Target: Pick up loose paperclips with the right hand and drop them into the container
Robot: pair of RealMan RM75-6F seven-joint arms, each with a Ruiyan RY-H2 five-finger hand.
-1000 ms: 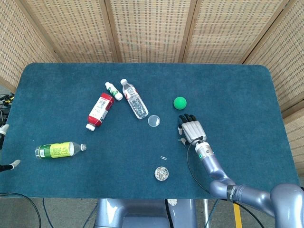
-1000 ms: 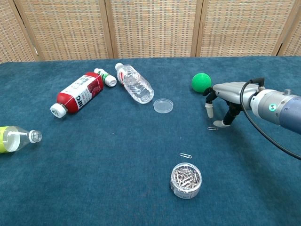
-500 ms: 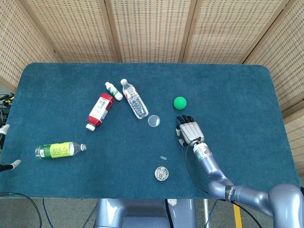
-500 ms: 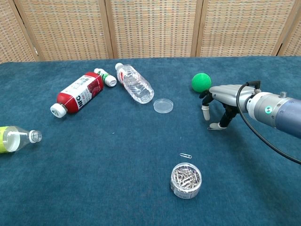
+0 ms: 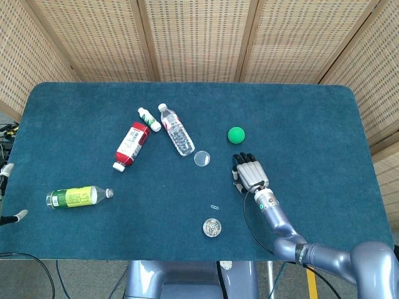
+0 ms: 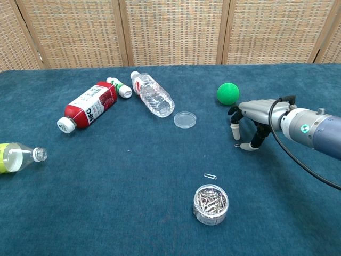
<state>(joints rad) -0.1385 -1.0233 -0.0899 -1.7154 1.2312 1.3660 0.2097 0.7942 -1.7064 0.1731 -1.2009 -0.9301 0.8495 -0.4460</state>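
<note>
On table (image 5: 299, 124), right side: right hand (image 6: 250, 114), palm down, thumb tip at a paperclip (image 6: 239, 146); second paperclip (image 6: 210, 176) loose just beside filled container (image 6: 210, 204); left hand partly seen

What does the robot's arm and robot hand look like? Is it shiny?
The right arm is smooth, shiny silver-blue metal, round like a tube, with a tiny green light and a thin black cable looping along it. A black band rings it lower down in the head view. Its robot hand is silver-grey on the back, with dark fingers and pale whitish fingertips. The left robot hand is only partly in view.
</note>
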